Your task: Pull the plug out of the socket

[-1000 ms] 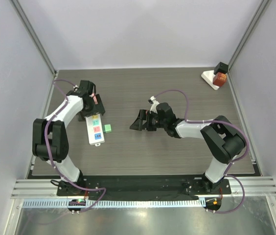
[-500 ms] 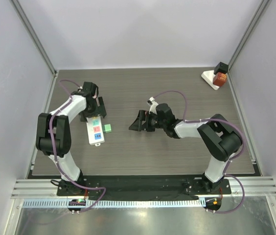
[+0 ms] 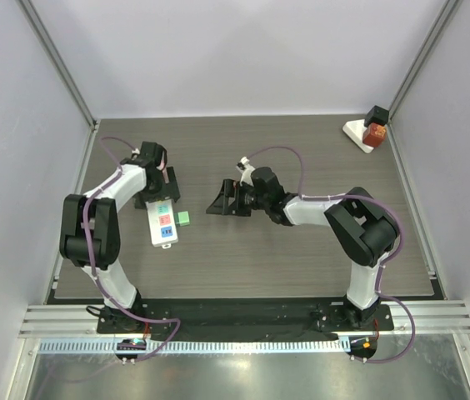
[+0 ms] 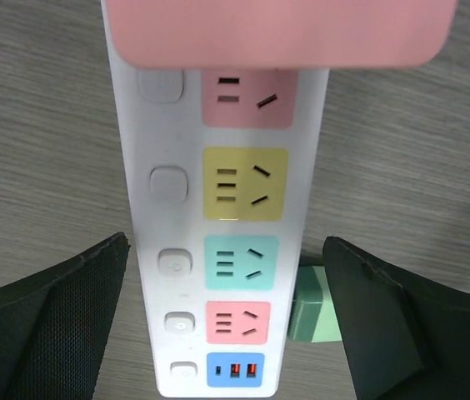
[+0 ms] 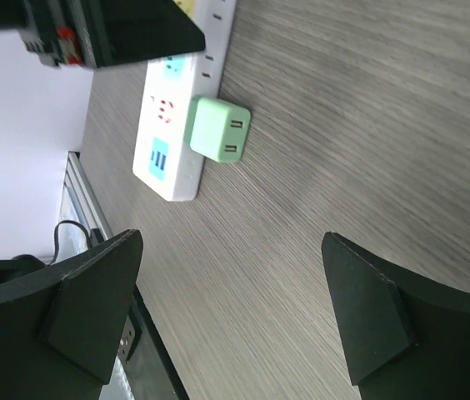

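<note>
A white power strip (image 3: 163, 223) with coloured sockets lies at the left of the table. A small green plug block (image 3: 183, 218) sits against its right side. My left gripper (image 3: 161, 188) is open and straddles the strip's far half; in the left wrist view the strip (image 4: 218, 250) runs between the fingers, with the green block (image 4: 312, 305) by the right finger. A blurred pink part close to the camera hides the strip's far end in that view. My right gripper (image 3: 217, 204) is open and empty, pointing left at the green block (image 5: 218, 129) and the strip (image 5: 171, 133), well short of them.
A white base (image 3: 357, 131) with a red and a black block stands at the far right corner. Metal frame posts run along both sides of the table. The left gripper's black body (image 5: 110, 33) shows in the right wrist view above the strip.
My right gripper has moved left toward the strip. My left gripper has come down a little over the strip's far end. The strip and the green block have not moved.
</note>
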Robot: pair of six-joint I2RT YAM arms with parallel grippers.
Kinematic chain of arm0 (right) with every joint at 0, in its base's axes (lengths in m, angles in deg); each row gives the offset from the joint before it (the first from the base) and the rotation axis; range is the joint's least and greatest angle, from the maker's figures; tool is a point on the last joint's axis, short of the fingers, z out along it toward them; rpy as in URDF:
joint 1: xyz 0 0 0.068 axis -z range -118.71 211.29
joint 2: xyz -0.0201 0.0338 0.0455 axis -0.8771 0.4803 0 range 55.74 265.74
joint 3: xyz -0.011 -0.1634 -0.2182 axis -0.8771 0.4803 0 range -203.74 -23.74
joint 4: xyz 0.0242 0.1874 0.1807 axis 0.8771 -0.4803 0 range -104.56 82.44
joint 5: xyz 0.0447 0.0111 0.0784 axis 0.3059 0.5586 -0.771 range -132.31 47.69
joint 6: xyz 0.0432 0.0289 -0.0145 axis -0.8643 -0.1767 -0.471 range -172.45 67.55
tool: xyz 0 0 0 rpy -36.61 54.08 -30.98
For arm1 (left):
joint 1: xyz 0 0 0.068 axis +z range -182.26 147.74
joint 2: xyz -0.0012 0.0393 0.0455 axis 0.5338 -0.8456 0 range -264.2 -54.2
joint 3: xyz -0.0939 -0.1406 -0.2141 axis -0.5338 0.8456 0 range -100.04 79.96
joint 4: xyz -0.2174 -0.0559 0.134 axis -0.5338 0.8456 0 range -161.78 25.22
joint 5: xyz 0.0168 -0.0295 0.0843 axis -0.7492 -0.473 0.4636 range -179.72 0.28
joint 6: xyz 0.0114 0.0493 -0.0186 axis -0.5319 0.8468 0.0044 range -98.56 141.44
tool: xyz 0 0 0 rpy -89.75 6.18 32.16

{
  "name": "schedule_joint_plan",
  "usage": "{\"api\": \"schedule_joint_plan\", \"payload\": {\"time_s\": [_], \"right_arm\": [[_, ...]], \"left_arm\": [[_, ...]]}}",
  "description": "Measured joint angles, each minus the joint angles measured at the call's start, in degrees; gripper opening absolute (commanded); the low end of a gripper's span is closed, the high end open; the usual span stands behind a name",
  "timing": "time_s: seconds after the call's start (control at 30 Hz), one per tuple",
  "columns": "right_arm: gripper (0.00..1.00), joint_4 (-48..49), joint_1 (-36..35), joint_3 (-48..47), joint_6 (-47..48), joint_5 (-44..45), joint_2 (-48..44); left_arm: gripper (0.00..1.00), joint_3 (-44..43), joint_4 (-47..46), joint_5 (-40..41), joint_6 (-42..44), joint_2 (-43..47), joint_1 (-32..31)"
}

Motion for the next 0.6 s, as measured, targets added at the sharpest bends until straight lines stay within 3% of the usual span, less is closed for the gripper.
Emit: {"api": "schedule_joint_plan", "payload": {"time_s": [0.4, 0.57, 0.6], "right_arm": [[0.94, 5.7, -0.2, 2.1, -1.7, -2.2, 1.9], [0.93, 6.6, -0.7, 3.4, -2.6, -3.4, 2.4], [0.92, 6.7, -0.8, 3.4, -2.6, -3.4, 2.4]], "left_arm": [[0.97, 3.3, -0.2, 0.1, 2.4, 1.2, 0.0], [0.83, 3.3, -0.8, -0.5, 2.7, -0.3, 0.0], [0.77, 3.3, -0.9, -0.6, 2.9, -0.6, 0.0]]}}
